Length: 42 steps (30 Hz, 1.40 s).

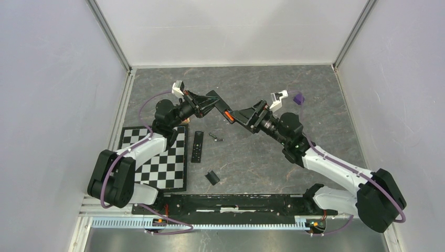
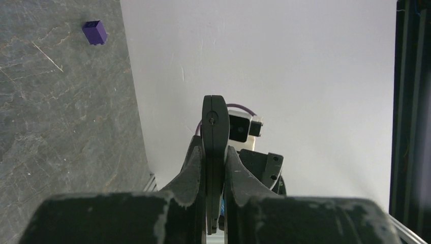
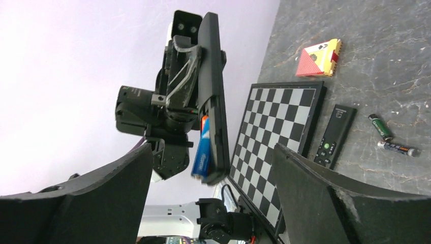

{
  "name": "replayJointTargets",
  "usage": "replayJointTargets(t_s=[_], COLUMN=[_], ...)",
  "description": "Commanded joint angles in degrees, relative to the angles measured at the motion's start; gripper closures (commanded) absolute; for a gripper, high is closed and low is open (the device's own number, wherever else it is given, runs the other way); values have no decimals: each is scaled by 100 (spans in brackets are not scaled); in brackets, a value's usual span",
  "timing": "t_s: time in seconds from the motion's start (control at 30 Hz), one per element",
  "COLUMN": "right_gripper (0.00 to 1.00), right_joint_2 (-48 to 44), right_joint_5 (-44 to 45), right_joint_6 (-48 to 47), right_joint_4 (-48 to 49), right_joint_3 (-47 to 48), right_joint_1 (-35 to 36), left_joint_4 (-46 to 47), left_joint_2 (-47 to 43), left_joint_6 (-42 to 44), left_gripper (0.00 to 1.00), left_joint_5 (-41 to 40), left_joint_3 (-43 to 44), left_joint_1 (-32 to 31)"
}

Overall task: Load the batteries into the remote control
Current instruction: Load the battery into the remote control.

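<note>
left pincer [image 2: 214, 158] grips remote control [image 3: 213, 76] | blue battery [image 3: 202, 151] label unreadable

Lab robot cell, not a home or shop: plain white panel walls [image 1: 231, 31] on aluminium corner posts [image 1: 111, 37] box in a grey stone-pattern tabletop [image 1: 315, 94]; two arms (left arm [image 1: 137, 151], right arm [image 1: 336, 169]) bolted to a black base rail [image 1: 236, 202], exposed purple cable [image 1: 140, 107], slotted strip [image 1: 210, 223] at near edge, scattered props: chessboard [image 1: 168, 168], purple block [image 1: 298, 98]
</note>
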Motion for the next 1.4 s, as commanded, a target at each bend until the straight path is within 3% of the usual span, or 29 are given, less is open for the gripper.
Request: replayJointTargets(t_s=[0.0,0.2,0.77,1.2,1.37], right_gripper=[12,24,53,73,78], right_joint_2=[-323,-306,206,493,498], right_joint_5=[-27,14,-137,-175,-180], right_joint_6=[201,315,669,832,767], right_joint_4=[1476,2475,2933,2568,1700], right_joint_3=[-557,-854,-657,-693,-536], right_joint_1=[-14,-16,-12,-13,-16], left_joint_4=[327,305,299,560,638], left_joint_2=[-180,-275,-421,-426,-441], left_joint_6=[-488,-800,-1178,-994,-791], left_gripper=[98,98,98,98,98], left_joint_5=[-165,-195,-218,-63,94], left_joint_3=[112,128,113,337,414], left_joint_1=[-21,-27,-55,-132,-139])
